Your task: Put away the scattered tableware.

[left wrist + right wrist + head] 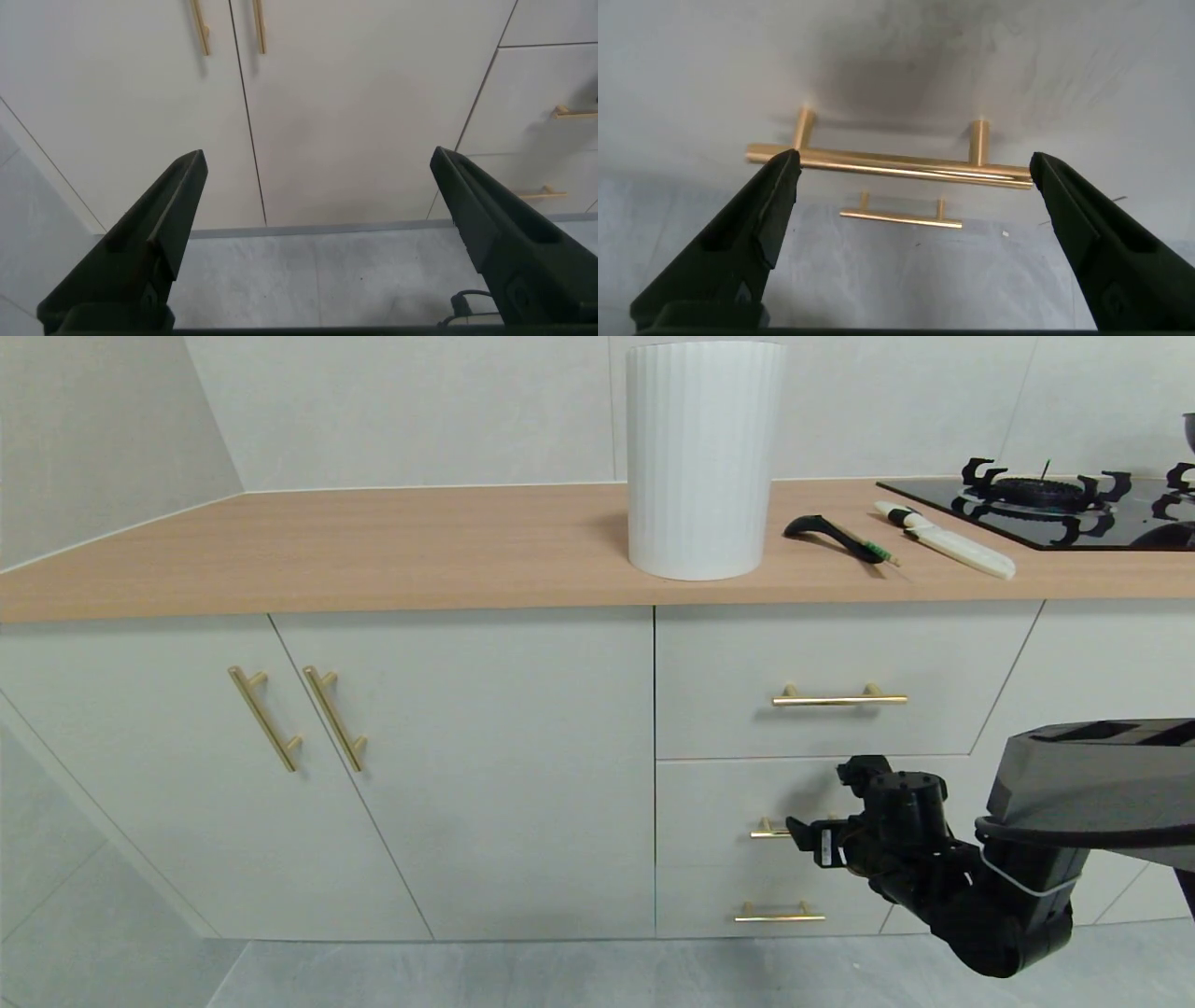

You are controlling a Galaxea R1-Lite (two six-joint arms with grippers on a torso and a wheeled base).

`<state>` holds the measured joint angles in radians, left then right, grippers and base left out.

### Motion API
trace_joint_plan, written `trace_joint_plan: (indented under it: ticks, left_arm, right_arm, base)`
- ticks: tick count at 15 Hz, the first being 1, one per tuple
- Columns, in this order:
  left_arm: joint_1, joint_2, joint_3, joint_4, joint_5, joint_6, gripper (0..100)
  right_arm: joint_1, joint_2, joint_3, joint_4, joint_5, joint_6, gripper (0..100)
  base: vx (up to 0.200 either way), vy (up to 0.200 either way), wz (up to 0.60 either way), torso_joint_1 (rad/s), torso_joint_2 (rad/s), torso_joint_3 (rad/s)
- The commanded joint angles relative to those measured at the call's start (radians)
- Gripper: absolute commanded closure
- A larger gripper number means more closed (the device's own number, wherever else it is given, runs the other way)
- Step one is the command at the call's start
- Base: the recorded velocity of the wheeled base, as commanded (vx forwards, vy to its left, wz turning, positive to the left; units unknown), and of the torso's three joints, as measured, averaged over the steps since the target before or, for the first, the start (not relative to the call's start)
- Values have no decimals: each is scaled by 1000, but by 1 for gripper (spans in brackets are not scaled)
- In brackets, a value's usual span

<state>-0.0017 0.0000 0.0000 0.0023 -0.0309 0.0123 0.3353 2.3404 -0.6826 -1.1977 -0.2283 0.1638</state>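
Black right end effector (pixel 913 161), spread, facing handle (pixel 878 164)

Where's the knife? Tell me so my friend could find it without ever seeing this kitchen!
Follow the wooden counter to the black stove at its right end. The knife lies just left of the stove's near corner. It is long and white, while the tool beside it is shorter with a black curved handle.
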Motion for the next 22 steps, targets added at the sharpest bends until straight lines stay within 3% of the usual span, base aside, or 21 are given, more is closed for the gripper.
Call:
trace_joint_plan:
  ticks: [1, 22]
  left_arm:
    - [0, 2, 0, 1, 0, 0, 0]
    - [0, 0, 0, 1, 0, 0, 0]
  right_arm:
    - [-1, 50, -48, -2, -29, 19, 0]
    - [-4, 106, -43, -2, -34, 11, 0]
  base:
    - [0, 0, 0, 0, 0, 0]
    - [0, 0, 0, 0, 0, 0]
